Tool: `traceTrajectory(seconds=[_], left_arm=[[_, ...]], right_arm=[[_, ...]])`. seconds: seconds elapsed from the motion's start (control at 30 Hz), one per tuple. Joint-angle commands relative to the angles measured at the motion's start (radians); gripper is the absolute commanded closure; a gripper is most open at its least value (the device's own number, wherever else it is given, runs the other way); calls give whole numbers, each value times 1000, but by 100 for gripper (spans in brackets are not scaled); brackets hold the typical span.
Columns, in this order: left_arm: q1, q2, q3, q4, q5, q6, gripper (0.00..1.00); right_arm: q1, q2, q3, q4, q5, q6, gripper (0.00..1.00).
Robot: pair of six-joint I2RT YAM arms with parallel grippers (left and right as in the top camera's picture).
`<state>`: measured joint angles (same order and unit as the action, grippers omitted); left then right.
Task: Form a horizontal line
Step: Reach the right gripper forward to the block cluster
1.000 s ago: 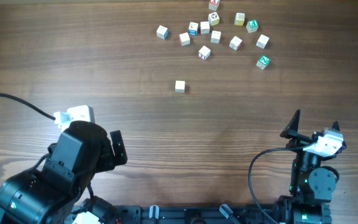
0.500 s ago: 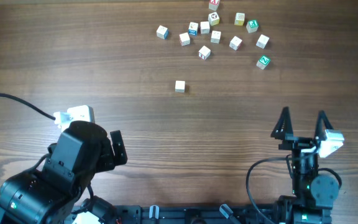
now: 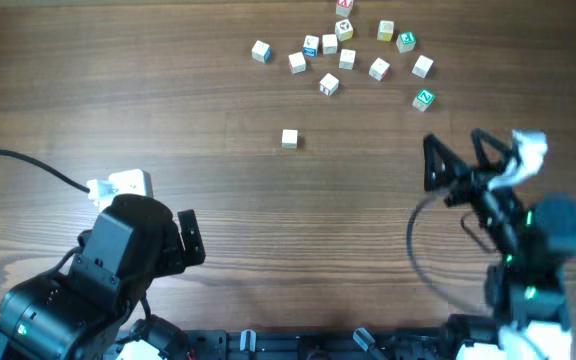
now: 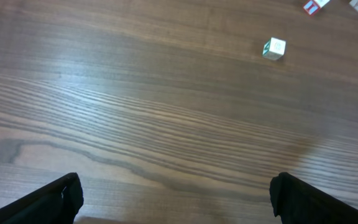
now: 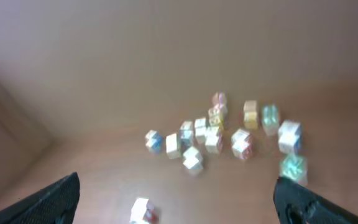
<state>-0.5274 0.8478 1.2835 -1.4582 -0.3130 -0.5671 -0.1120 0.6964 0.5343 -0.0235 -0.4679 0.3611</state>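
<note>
Several small white letter cubes (image 3: 346,58) lie scattered at the far middle of the table, some with blue, green or red marks. No straight row of three touching cubes is in view. One cube (image 3: 289,139) lies alone nearer to me; it also shows in the left wrist view (image 4: 274,48) and, blurred, in the right wrist view (image 5: 142,210). My right gripper (image 3: 453,140) is open and empty, raised, just below a green-marked cube (image 3: 424,99). My left gripper (image 3: 186,238) is open and empty at the near left, jaws wide over bare wood (image 4: 178,193).
A white camera mount with a black cable is fixed to the left arm's wrist. The scattered cubes show blurred in the right wrist view (image 5: 216,134). Wooden tabletop (image 3: 268,220) lies between the arms and the cubes.
My right arm has risen and swung forward from the near right edge towards the cubes, staying open. The left arm and the cubes have not moved.
</note>
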Motion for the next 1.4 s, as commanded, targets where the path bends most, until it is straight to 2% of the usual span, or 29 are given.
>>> traceTrajectory(seconds=[0.0, 0.17, 0.43, 0.57, 0.67, 0.87, 1.2, 1.37], left_arm=[[6, -3, -5, 2, 6, -18, 0], [6, -3, -5, 2, 6, -18, 0], [6, -3, -5, 2, 6, -18, 0], [6, -3, -5, 2, 6, -18, 0], [6, -3, -5, 2, 6, -18, 0], [6, -3, -5, 2, 6, -18, 0], [6, -3, -5, 2, 6, -18, 0], [6, -3, -5, 2, 6, -18, 0]], right_arm=[[3, 198, 237, -220, -65, 5, 0], [3, 393, 467, -544, -118, 6, 0], [3, 473, 472, -582, -163, 34, 0], [19, 518, 491, -583, -114, 32, 0], [107, 595, 596, -634, 58, 32, 0], [231, 831, 874, -782, 257, 32, 0], [350, 1262, 1251, -856, 338, 75, 1], [377, 1402, 1317, -769, 274, -175, 1]])
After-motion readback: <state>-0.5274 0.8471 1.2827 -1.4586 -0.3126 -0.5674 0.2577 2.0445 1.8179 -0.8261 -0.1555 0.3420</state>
